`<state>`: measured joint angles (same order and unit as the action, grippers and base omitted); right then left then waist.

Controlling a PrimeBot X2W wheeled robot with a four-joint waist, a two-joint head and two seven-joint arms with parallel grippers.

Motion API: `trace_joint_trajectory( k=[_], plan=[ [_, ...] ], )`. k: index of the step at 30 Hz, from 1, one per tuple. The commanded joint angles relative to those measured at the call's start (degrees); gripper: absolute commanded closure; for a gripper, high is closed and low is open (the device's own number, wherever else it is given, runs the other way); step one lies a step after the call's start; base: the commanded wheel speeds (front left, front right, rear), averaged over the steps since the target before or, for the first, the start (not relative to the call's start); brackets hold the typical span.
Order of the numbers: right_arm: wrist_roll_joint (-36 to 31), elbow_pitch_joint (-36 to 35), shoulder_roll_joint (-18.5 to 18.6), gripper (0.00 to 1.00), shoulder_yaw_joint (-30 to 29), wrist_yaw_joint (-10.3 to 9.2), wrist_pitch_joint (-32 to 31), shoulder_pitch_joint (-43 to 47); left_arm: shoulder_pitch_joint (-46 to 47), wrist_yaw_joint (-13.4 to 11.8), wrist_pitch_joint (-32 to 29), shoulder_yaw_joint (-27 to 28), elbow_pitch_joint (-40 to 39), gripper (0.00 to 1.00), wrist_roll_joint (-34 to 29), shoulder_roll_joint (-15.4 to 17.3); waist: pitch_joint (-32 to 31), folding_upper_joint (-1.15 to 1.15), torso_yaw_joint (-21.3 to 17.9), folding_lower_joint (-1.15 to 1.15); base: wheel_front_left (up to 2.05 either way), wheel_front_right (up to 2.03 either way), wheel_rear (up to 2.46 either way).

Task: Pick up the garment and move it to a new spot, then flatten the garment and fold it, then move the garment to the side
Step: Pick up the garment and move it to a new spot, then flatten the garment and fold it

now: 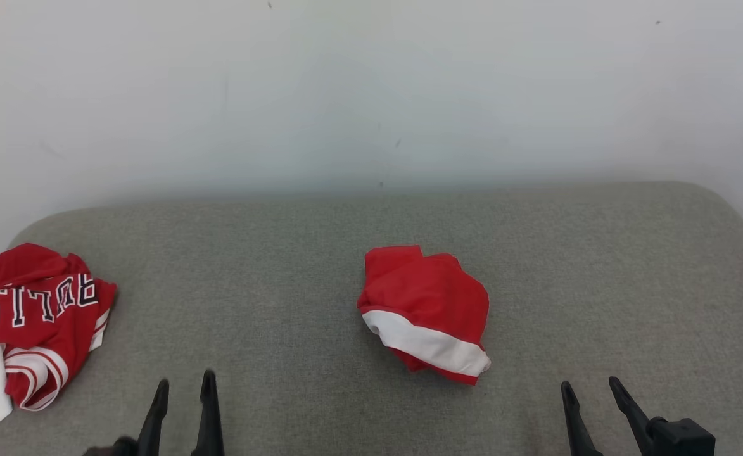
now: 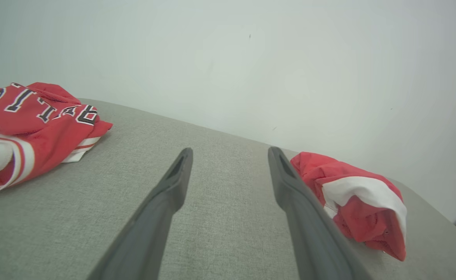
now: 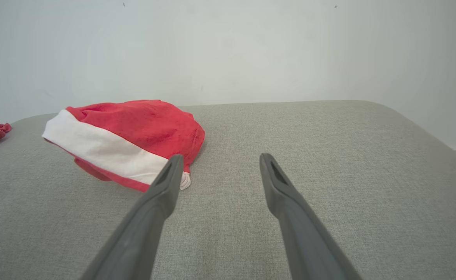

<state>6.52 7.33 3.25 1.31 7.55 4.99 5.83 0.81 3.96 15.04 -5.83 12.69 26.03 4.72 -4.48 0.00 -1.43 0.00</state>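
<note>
With left tool (image 1: 185, 380) and right tool (image 1: 589, 383) empty and spread apart, pickup seems not yet begun; next, one should reach the crumpled red garment (image 1: 425, 304) mid-frame.

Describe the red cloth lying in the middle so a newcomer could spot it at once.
Start with the grey padded surface against the white wall. Near its middle lies a small crumpled red garment. Unlike the lettered red jersey at the left edge, it bears no letters, just one broad white band along its near side.
</note>
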Motion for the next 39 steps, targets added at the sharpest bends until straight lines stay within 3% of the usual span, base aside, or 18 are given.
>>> trace_joint_trajectory(
  k=[1,11,26,39],
  plan=[
    [-0.1,0.3,0.0,0.0,-0.2,-0.12,0.6,0.5,-2.3,-0.1,0.2,1.1,-0.7,0.0,-1.3,-0.3,-0.8,0.0,0.9,0.0,0.0,0.0,0.0],
    [0.9,3.9,0.7,0.0,-0.6,-0.12,3.4,1.5,-8.6,1.1,0.2,5.6,-0.7,0.0,-9.8,0.7,-2.2,0.0,1.4,0.0,0.0,0.0,0.0],
    [1.6,7.1,0.9,0.0,-0.4,-0.12,4.3,1.3,-11.8,3.1,0.2,10.4,2.0,0.0,-11.5,0.0,-2.6,0.0,1.1,0.0,0.0,0.0,0.0],
    [2.2,7.5,1.0,0.0,1.1,-0.12,4.7,0.6,-11.5,3.6,0.2,11.0,2.3,0.0,-12.0,-0.4,-2.4,0.0,0.7,0.0,0.0,0.0,0.0]
  ],
)
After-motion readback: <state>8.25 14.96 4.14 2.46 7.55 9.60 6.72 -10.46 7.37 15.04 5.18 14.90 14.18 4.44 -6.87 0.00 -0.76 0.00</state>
